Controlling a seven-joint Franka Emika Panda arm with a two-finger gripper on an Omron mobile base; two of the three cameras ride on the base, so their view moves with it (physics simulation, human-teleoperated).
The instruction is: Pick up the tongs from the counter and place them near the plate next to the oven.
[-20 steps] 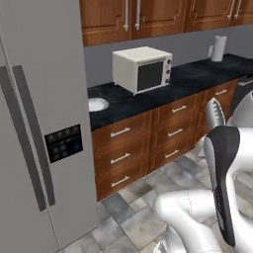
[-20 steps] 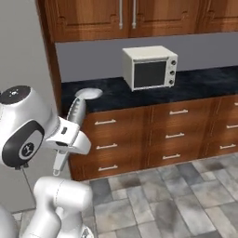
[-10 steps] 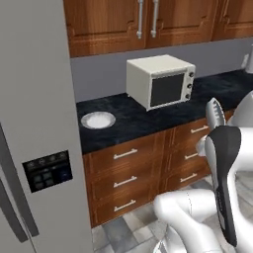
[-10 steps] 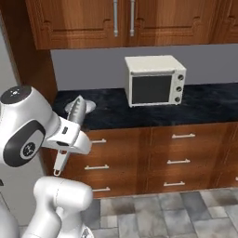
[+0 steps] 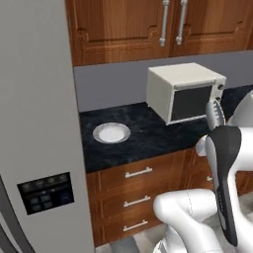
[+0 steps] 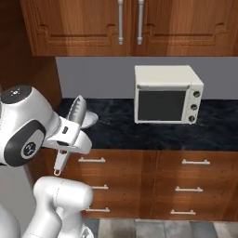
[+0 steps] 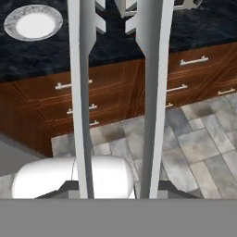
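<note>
The silver-grey tongs (image 6: 76, 113) are held in my gripper (image 6: 69, 135), which is shut on them in front of the counter (image 6: 116, 131). In the hand view the two long tong arms (image 7: 150, 92) run up the picture from my gripper (image 7: 115, 189). From the left base camera, the tongs' tip (image 5: 214, 111) pokes up beside my arm, in front of the oven's lower right corner. The white plate (image 5: 111, 132) lies on the black counter (image 5: 148, 141) left of the oven (image 6: 167, 94). In the hand view the plate (image 7: 33, 23) is at the top left; in the right base view the plate (image 6: 90, 119) is partly behind the tongs.
A tall grey fridge (image 5: 34, 123) stands at the counter's left end. Wooden wall cabinets (image 5: 148, 24) hang above, and drawers (image 6: 181, 162) with metal handles run under the counter. Grey floor tiles (image 7: 199, 139) lie in front.
The base has driven in towards the counter, so plate and oven look larger and have shifted in both base views. The tongs stay gripped in the same pose.
</note>
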